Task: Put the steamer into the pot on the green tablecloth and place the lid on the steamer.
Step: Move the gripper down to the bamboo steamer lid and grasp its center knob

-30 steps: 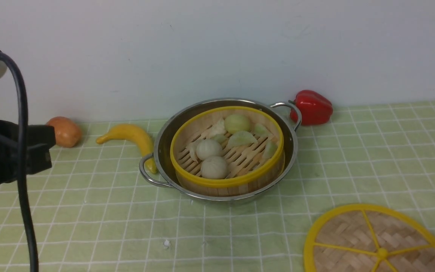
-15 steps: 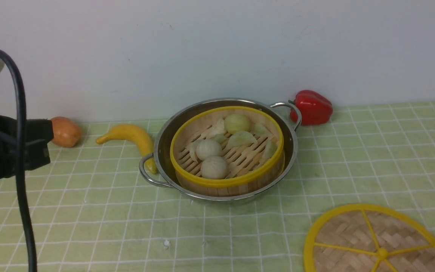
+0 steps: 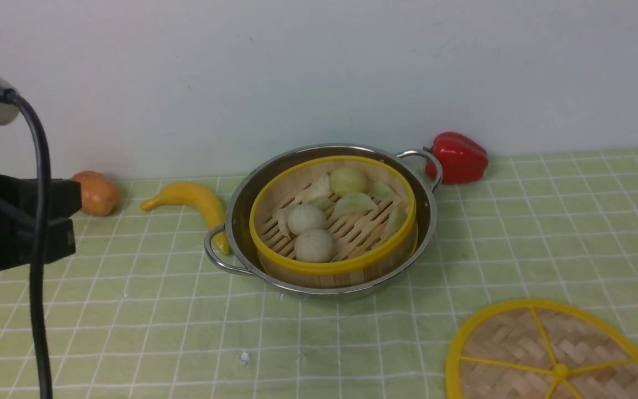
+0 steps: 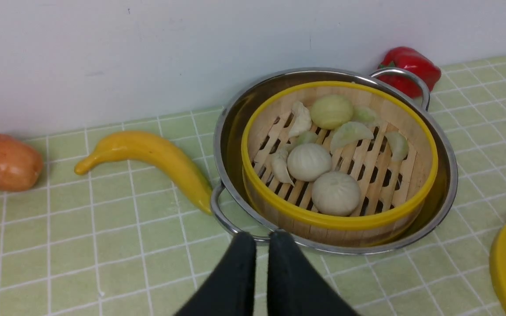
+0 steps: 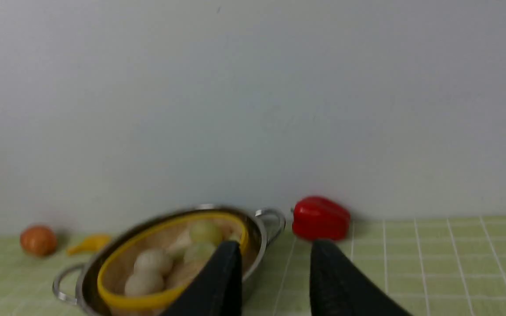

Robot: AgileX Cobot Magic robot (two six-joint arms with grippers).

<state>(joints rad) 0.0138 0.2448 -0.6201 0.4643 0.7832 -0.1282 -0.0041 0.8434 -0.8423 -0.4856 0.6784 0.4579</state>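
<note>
Your left claw [image 4: 256, 239] shows a narrow slit and holds nothing. Your right claw [image 5: 275, 250] is wide and empty. The steamer [image 3: 330, 270] sits in the pot [image 3: 240, 208] on the green tablecloth [image 3: 130, 310]. The lid [image 3: 518, 343] lies flat front-right, apart from the pot.

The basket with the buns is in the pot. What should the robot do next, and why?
Probably the right gripper should reach down toward the lid. The steamer already sits in the pot but is uncovered, and the lid lies flat on the green tablecloth on the robot's right side. That gripper is open and empty.
</note>
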